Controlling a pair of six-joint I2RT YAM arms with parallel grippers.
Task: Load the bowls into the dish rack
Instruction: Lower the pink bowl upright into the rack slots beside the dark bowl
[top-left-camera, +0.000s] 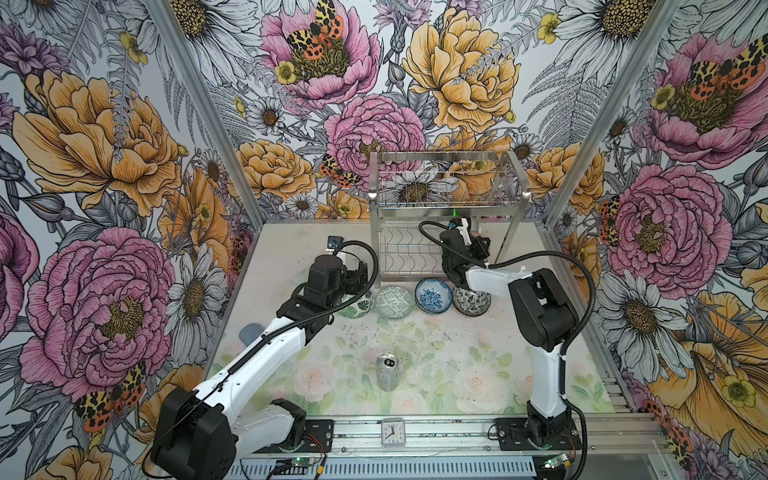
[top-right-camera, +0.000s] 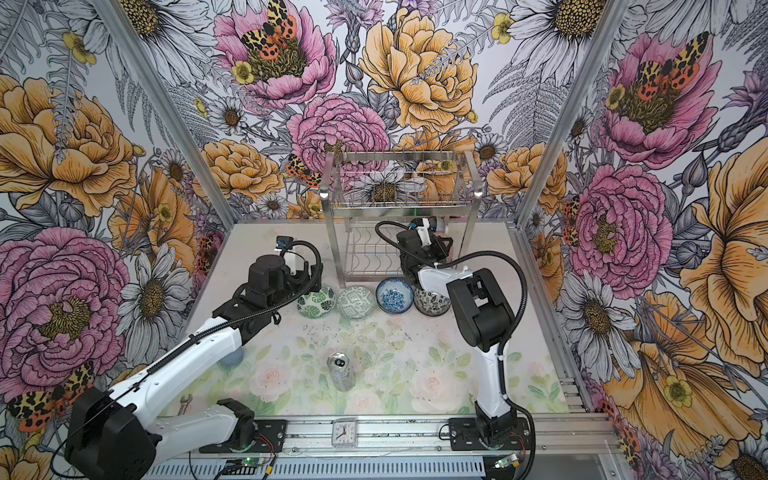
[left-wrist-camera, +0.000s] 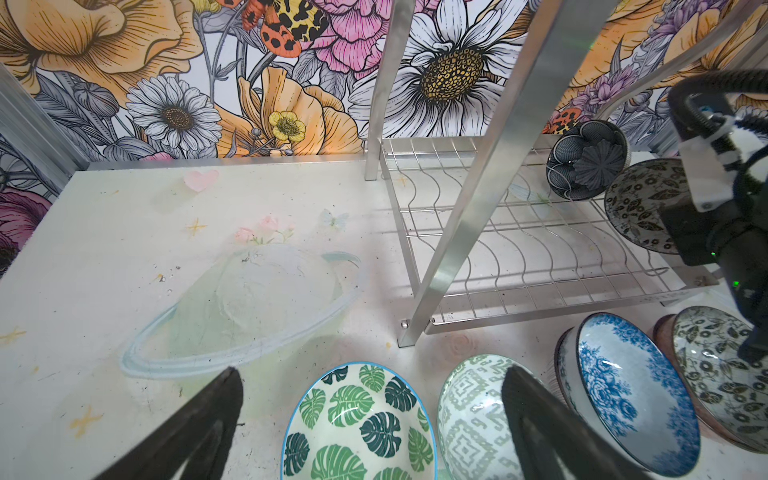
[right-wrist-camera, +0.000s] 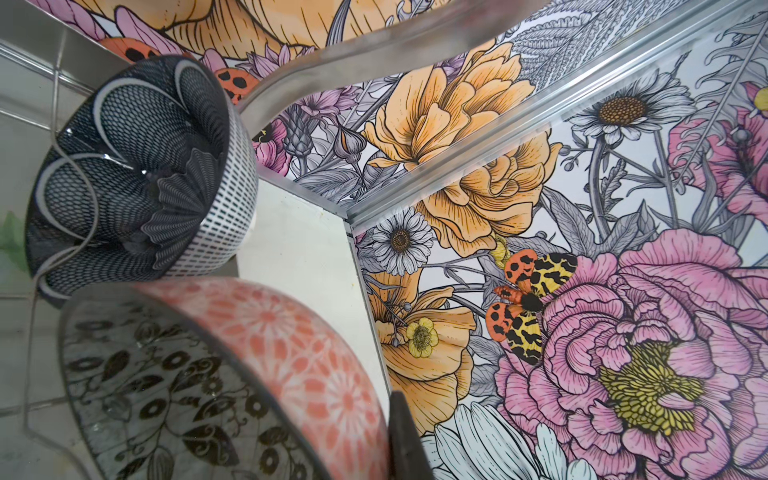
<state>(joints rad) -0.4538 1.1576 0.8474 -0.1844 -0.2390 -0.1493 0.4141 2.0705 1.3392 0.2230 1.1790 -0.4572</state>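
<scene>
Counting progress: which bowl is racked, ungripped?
Black net-patterned bowl, on edge in lower tier of the steel wire dish rack; others are on the table or held.

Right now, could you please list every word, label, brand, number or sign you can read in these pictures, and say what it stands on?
Nothing can be read for certain.
Clock: the dial carries numbers, too small to read.
Can: dark mark on the top, too blurred to read.
The bowls and the rack: patterns and bare metal only, no writing visible.

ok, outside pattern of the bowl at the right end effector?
Coral-pink bowl exterior, white flower medallions; right wrist view.
</scene>
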